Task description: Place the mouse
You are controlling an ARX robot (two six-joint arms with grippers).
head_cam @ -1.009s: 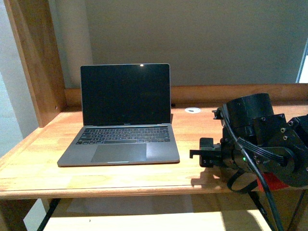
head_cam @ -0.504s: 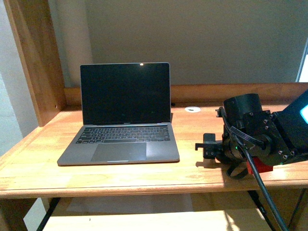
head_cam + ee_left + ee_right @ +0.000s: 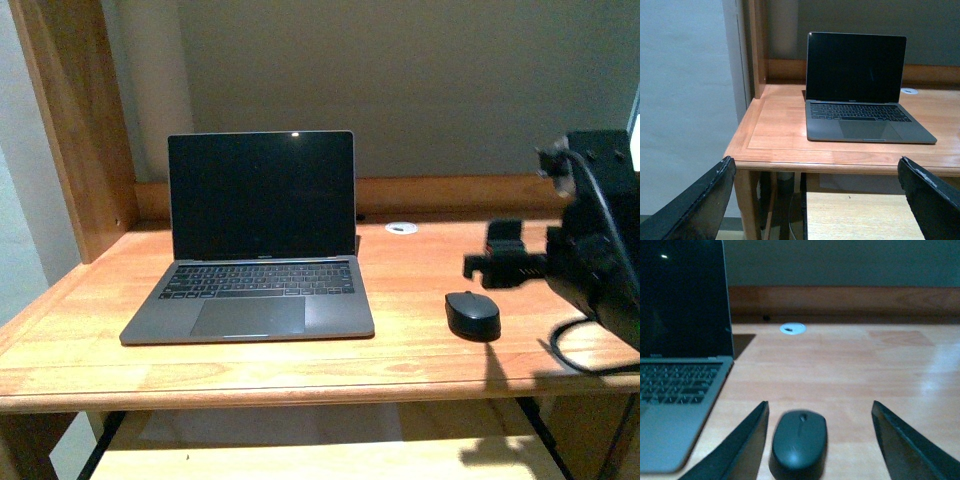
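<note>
The right arm [image 3: 590,260] runs off the frame's right edge, its fingertips too dark to separate. The mouse [image 3: 799,442] looks soft, its near end cut off.

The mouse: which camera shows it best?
The front view: the whole mouse lies free on the desk, right of the laptop. The right wrist view shows it close but blurred, between open pincer fingers. The left wrist view misses it.
</note>
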